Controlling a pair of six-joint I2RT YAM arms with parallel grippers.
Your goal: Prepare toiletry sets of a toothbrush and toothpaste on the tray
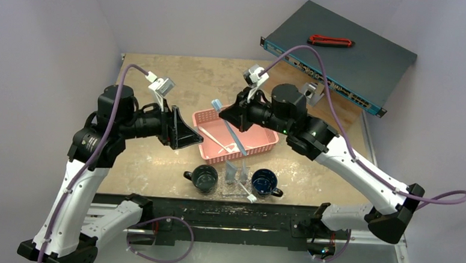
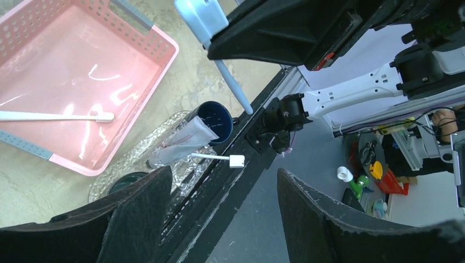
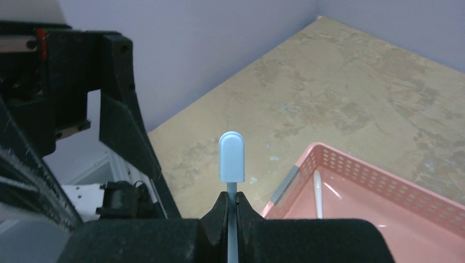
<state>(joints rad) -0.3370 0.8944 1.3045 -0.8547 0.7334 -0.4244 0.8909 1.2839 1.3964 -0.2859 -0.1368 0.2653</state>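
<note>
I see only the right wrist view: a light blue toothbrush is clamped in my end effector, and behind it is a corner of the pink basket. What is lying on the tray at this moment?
Observer: The tray has a toothpaste tube and a white toothbrush on it; the brush head sticks out past the near edge.
Operator: Thank you. Is the left end effector close to my toothbrush?
Observer: No. The left end effector is open and empty at the left side of the pink basket, apart from your light blue toothbrush.
</note>
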